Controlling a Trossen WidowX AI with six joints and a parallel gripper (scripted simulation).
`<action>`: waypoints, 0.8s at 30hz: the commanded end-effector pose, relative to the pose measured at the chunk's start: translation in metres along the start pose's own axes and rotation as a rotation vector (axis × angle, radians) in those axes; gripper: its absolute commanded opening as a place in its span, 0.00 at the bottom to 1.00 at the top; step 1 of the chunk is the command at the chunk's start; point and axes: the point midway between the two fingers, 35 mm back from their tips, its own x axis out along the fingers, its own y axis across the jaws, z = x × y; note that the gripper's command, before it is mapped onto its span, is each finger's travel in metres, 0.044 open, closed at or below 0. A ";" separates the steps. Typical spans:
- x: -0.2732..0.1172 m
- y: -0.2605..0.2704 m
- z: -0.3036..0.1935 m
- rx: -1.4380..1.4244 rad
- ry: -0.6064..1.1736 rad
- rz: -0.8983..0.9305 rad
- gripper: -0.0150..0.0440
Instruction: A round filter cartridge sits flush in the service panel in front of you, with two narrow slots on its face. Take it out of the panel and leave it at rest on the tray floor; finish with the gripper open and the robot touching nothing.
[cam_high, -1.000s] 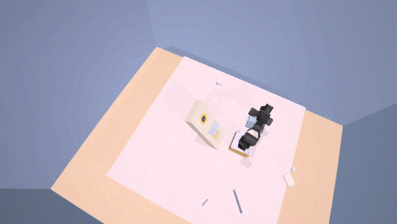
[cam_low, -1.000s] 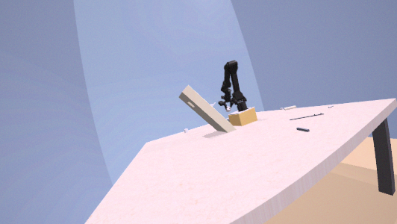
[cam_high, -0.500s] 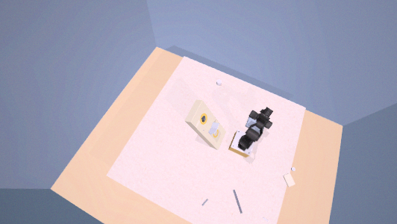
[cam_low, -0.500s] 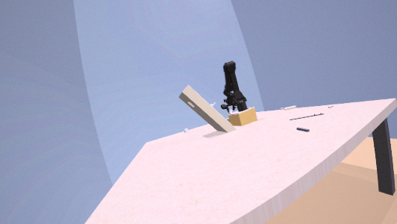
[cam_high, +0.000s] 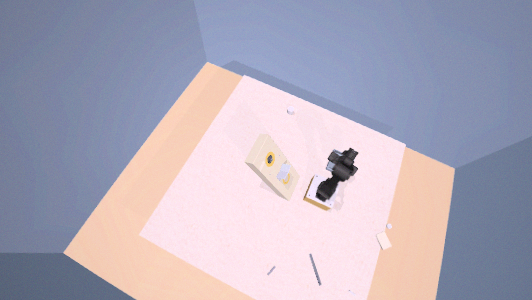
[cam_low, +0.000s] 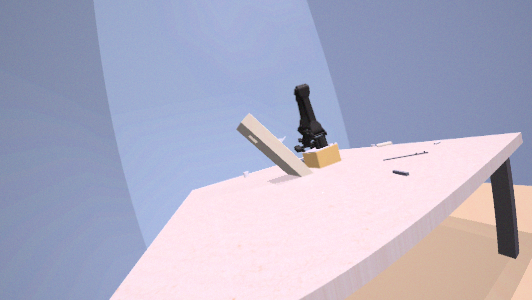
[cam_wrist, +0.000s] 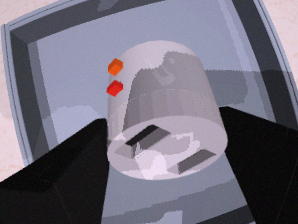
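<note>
Blue-grey walls (cam_high: 350, 60) (cam_low: 400, 75), peach wooden floor (cam_high: 170, 145) (cam_low: 430, 260), pale pink tabletop (cam_high: 215, 200) (cam_low: 240, 240) (cam_wrist: 12, 145), dark table leg (cam_low: 506, 210), soft shadows

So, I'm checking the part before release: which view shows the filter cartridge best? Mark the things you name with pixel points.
The wrist view: it shows the filter cartridge (cam_wrist: 167, 105), slots included, between the fingers. Top and exterior don't let me make it out.
</note>
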 end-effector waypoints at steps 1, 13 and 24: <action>-0.001 0.000 0.001 0.000 -0.003 0.000 0.34; -0.001 0.000 0.001 0.000 -0.003 0.000 0.88; -0.044 0.000 0.030 0.000 -0.003 0.000 1.00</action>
